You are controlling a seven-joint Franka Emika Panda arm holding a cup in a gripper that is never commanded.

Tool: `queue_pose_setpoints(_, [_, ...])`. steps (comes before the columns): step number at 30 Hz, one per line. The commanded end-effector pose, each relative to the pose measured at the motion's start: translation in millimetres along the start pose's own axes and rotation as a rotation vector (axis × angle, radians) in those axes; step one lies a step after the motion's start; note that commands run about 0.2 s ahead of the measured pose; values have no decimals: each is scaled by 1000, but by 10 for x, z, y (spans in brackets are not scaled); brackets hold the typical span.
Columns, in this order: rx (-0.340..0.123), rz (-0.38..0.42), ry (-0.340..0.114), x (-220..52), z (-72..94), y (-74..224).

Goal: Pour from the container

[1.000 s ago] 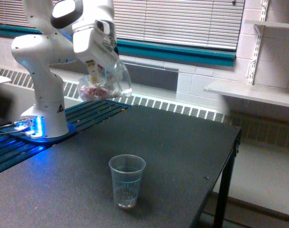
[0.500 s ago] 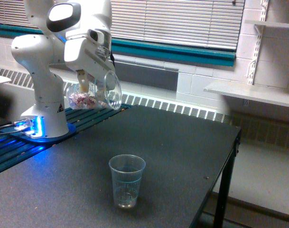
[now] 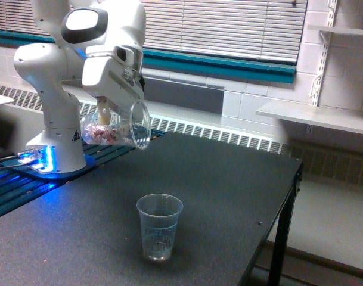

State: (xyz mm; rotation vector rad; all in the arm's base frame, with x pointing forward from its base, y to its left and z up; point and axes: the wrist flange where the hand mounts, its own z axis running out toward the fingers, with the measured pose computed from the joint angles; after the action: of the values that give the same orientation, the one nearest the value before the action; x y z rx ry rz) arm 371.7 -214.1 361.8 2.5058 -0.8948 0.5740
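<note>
— Since a second ago we have watched the wide clear plastic tumbler (image 3: 117, 125) drop lower and swing left, its mouth now facing right.

— We judge it is tipped sideways for pouring, yet it hangs well left of and beyond the slimmer, faintly printed clear cup (image 3: 159, 226) on the matte black table (image 3: 229, 179).

— Pinkish-brown bits sit inside; the white gripper (image 3: 109, 110) has its jaws clamped on the tumbler.

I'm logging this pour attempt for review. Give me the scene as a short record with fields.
held item: container, clear, tipped on its side, mouth toward the exterior view's right
contents: pinkish-brown bits near its base
gripper: shut on container
receiving cup: upright on the table
alignment: container is up and to the exterior view's left of the cup
pouring: no bits seen falling
</note>
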Motion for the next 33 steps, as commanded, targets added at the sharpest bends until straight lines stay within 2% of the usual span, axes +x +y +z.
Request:
queue_pose_setpoints(1, [-29,-1,-5,-15,51,-26])
queue_pose_setpoints(33, [-114,-73,-49,-68,334,-173])
